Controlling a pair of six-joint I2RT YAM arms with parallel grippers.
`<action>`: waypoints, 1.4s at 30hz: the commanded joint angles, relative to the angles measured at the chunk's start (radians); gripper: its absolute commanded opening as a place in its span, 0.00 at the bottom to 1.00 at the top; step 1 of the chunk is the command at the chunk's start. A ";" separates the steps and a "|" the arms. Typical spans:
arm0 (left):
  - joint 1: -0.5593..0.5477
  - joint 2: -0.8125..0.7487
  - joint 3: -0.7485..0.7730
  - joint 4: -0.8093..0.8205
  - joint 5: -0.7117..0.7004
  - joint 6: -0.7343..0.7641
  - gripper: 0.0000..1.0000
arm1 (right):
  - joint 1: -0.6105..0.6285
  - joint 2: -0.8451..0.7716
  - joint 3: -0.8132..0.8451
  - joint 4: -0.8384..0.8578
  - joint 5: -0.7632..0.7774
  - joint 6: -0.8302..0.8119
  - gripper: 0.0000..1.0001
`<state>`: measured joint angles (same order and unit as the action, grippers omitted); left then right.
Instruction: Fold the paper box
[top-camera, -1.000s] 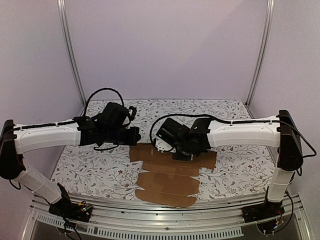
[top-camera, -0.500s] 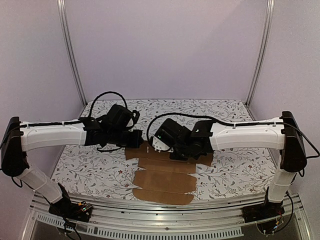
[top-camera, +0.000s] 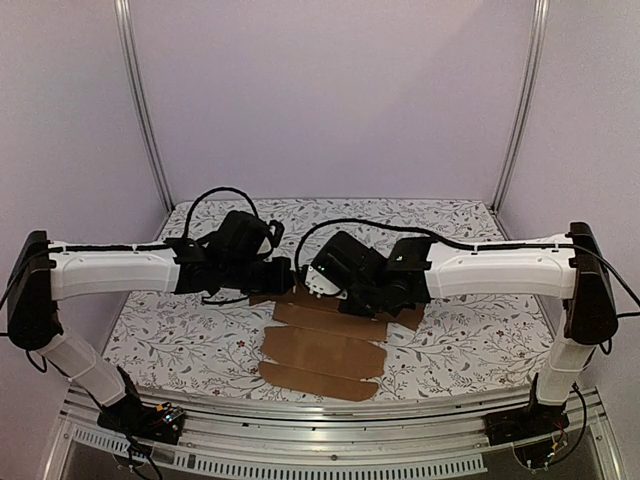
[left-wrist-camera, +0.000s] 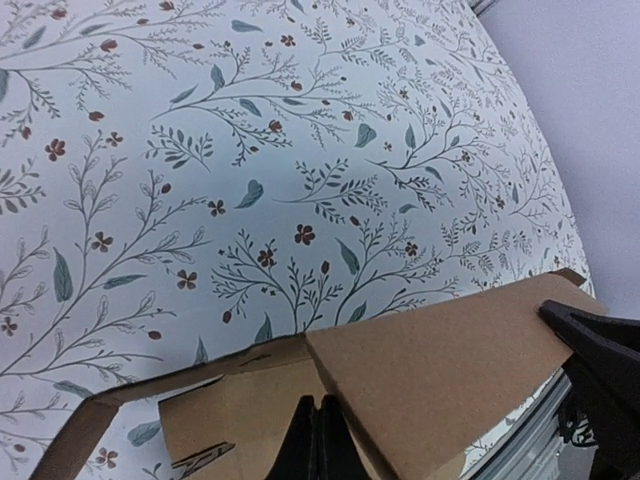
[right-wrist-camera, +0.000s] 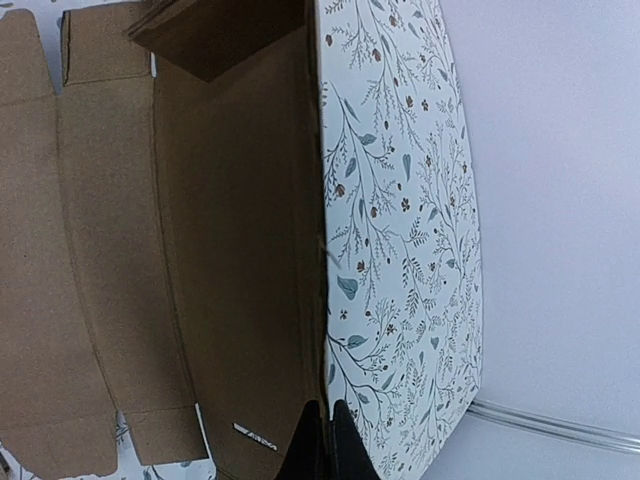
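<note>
The paper box (top-camera: 325, 350) is a flat brown die-cut sheet on the floral table, near panels lying flat, far edge lifted. My left gripper (top-camera: 283, 283) is at the sheet's far left corner. In the left wrist view it (left-wrist-camera: 320, 432) is shut, pinching the cardboard (left-wrist-camera: 440, 370) beside a raised flap. My right gripper (top-camera: 345, 300) is at the far edge, just right of the left one. In the right wrist view it (right-wrist-camera: 328, 440) is shut on the sheet's long edge (right-wrist-camera: 230, 250), which stands up off the table.
The floral table top (top-camera: 180, 330) ends at a metal rail (top-camera: 330, 432) along the near edge. Purple walls and two upright poles (top-camera: 140, 110) close in the back and sides. Both arms reach in over the table's middle.
Both grippers have moved closer together at the sheet's far edge. The sheet has shifted a little left and its far edge has risen off the table.
</note>
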<state>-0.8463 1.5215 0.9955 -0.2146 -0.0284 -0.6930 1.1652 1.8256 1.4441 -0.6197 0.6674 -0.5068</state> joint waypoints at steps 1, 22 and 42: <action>-0.017 0.013 -0.055 0.150 0.045 -0.088 0.00 | 0.013 -0.051 -0.009 0.024 -0.040 0.052 0.00; 0.002 -0.079 -0.136 0.190 0.008 -0.084 0.00 | 0.016 -0.060 -0.051 0.006 -0.027 0.124 0.00; 0.010 -0.072 -0.167 -0.111 -0.211 -0.041 0.00 | -0.014 -0.012 0.027 -0.085 -0.157 0.210 0.00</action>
<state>-0.8413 1.4075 0.8482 -0.2836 -0.1894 -0.7448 1.1637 1.7897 1.4246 -0.6609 0.5667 -0.3531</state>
